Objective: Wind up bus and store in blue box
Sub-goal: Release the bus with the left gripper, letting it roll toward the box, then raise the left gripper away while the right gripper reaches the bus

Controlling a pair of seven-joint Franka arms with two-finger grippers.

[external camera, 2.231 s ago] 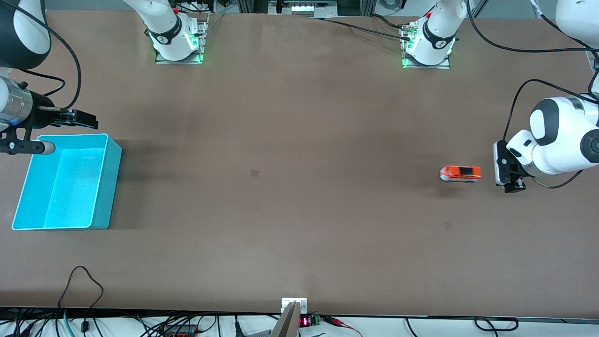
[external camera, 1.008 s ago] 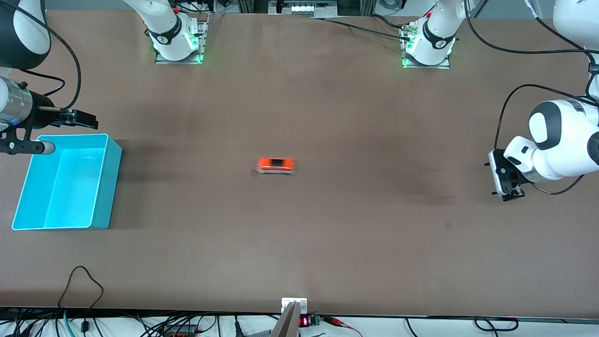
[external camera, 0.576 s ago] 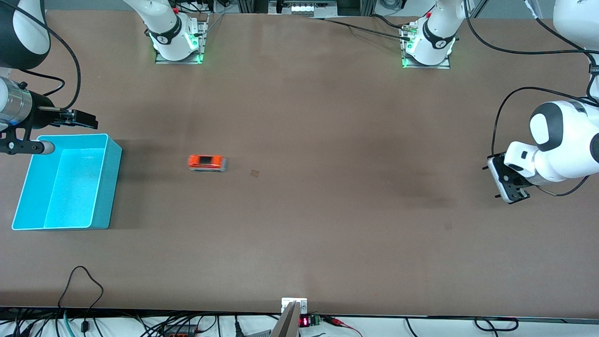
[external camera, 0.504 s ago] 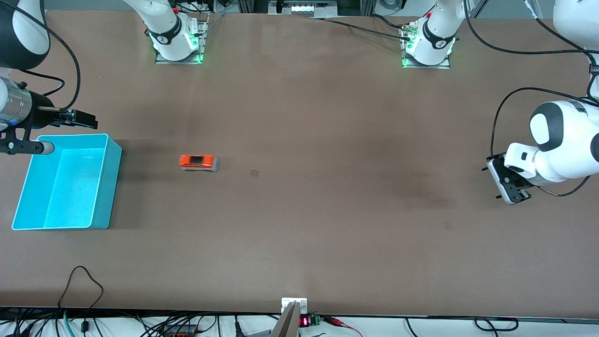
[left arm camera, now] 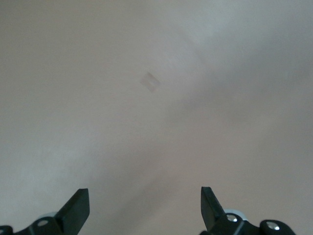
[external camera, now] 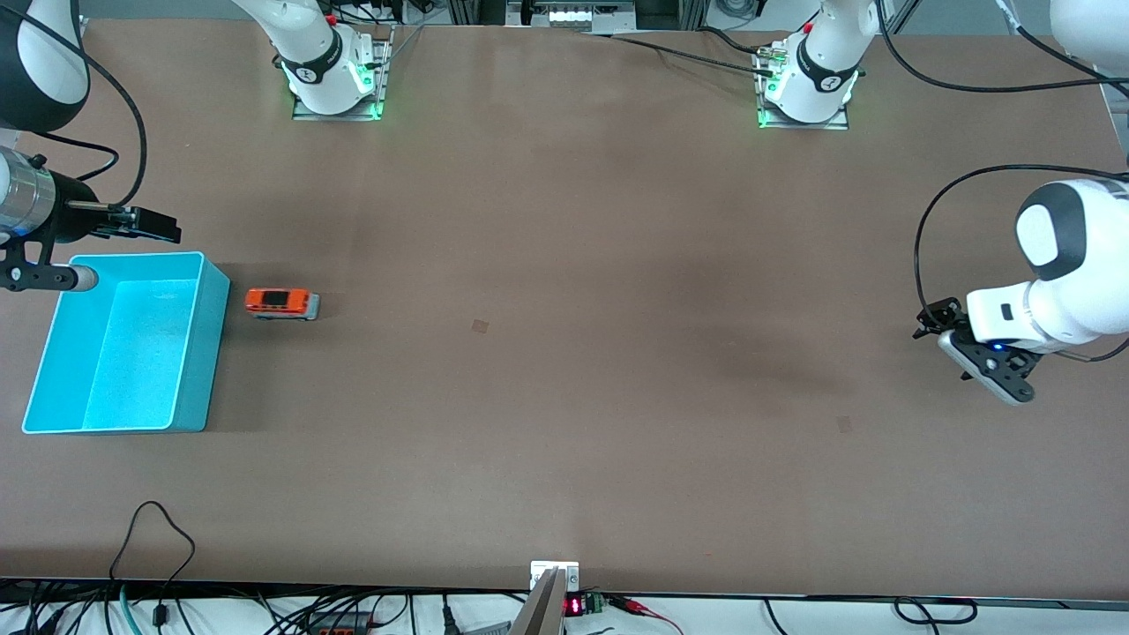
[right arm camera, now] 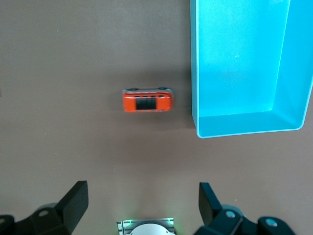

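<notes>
Front view: small orange bus [external camera: 282,303] with dark roof panel and silver-grey end, upright on its wheels on the brown worktop [external camera: 564,397], just beside the blue box [external camera: 123,344] at the right arm's end, a narrow gap between them. Box open-topped, nothing in it, tall turquoise walls, lighter rim. Wide bare worktop from bus toward the left arm's end. Right tool [external camera: 150,224] over the worktop just beside the box's rim, fingers apart, holding nothing. Left tool [external camera: 988,375] over bare worktop at the left arm's end, fingers apart, holding nothing.
</notes>
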